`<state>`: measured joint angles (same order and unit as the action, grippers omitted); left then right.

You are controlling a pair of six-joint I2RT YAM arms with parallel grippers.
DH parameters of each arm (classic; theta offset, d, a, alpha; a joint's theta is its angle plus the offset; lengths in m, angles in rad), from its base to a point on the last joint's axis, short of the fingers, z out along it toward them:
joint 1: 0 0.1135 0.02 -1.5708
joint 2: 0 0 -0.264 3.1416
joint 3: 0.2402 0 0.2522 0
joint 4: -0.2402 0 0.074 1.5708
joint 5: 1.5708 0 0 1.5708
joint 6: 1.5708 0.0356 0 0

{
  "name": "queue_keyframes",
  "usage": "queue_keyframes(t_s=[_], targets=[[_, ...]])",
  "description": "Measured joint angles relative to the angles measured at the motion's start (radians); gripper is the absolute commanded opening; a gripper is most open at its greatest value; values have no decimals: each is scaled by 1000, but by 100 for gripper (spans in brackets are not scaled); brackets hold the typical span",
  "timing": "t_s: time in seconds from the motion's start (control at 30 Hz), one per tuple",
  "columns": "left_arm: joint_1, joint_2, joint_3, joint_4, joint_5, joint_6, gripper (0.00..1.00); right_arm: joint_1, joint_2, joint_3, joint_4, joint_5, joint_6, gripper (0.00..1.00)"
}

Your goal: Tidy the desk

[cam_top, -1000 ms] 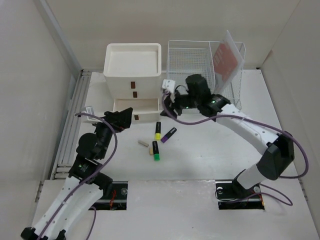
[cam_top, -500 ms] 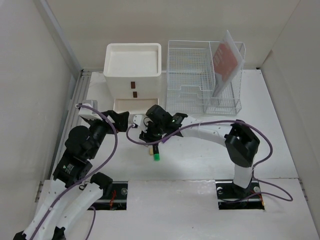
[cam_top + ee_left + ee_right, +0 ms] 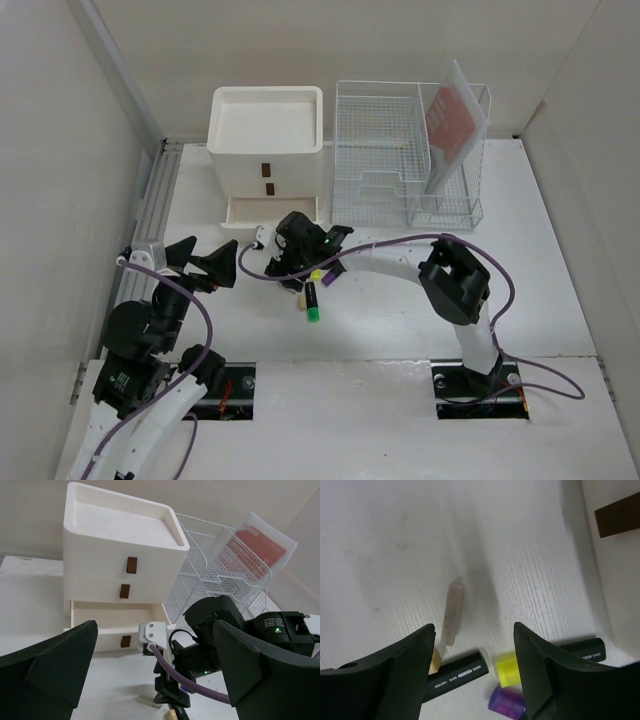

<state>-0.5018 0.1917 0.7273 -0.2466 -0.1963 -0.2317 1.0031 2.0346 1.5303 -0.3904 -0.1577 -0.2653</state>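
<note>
Status: organizing is at an early stage. The worktop (image 3: 560, 260) fills the cell floor, with the drawer box (image 3: 265, 120) and the wire rack (image 3: 380, 150) standing along its far side. The bottom drawer (image 3: 270, 210) stands pulled out and looks empty as far as it shows.

Loose items on the worktop, just in front of that drawer:
- beige stick (image 3: 452, 612)
- yellow-capped marker (image 3: 509, 670)
- purple-capped marker (image 3: 506, 702)
- green-capped marker (image 3: 312, 303)

None is stowed yet. Note that the right pincer (image 3: 472, 630) hangs low over the beige stick, fingers spread, gripping nothing. The left pincer (image 3: 200, 258) is raised near the drawer box, spread wide and empty. Expect every loose item to need stowing, then the drawer shutting.
</note>
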Motion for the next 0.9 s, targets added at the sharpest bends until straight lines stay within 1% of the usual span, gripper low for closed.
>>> queue_keyframes(t_s=[0.2, 0.53, 0.57, 0.67, 0.7, 0.73, 0.83, 0.9], targets=[[0, 1, -13, 0, -7, 5, 100, 0, 15, 23, 2, 4, 12, 71], [0, -6, -14, -2, -12, 6, 100, 12, 90, 35, 5, -10, 57, 71], [0, -9, -14, -2, -14, 7, 100, 15, 93, 35, 5, -10, 61, 69], [0, -14, -14, -2, -18, 7, 100, 19, 95, 35, 7, -6, 73, 54], [0, -16, -14, -2, -18, 6, 100, 20, 95, 35, 8, -4, 76, 46], [0, -17, -14, -3, -18, 6, 100, 21, 95, 35, 10, -3, 79, 29], [0, -21, -14, -4, -18, 7, 100, 21, 104, 35, 14, 3, 87, 5], [0, -23, -14, -5, -19, 7, 100, 21, 105, 35, 17, 4, 90, 0]])
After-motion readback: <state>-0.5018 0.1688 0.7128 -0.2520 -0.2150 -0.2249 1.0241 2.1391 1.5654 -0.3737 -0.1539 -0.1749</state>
